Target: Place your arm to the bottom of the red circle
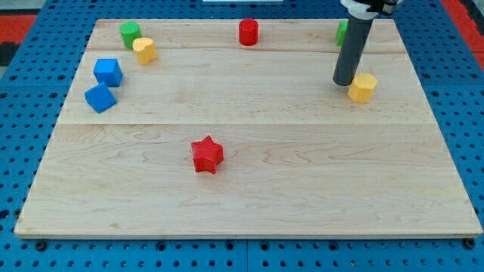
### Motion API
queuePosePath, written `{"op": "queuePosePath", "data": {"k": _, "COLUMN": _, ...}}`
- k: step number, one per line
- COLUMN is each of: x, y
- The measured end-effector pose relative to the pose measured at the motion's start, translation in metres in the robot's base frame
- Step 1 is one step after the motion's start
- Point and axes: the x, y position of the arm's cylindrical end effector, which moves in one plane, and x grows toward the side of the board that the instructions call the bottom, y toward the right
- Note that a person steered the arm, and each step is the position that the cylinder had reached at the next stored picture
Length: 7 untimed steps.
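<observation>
The red circle [248, 32] is a short red cylinder near the view's top edge of the wooden board [249, 189], about mid-width. My tip [345, 81] is the lower end of a dark rod at the view's upper right. It stands well to the right of the red circle and lower in the view. The tip sits just left of a yellow block [363, 88], close to or touching it. A green block [342, 31] is partly hidden behind the rod.
A red star [206, 154] lies near the board's middle. A green cylinder [130, 33] and a yellow block [144, 51] sit at the upper left. Two blue cubes [108, 72] [100, 97] lie below them at the left edge.
</observation>
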Motion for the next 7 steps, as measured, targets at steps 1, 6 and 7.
{"op": "queuePosePath", "data": {"k": 1, "x": -0.001, "y": -0.05}}
{"op": "queuePosePath", "data": {"k": 6, "x": -0.021, "y": -0.135}}
{"op": "queuePosePath", "data": {"k": 7, "x": -0.015, "y": -0.148}}
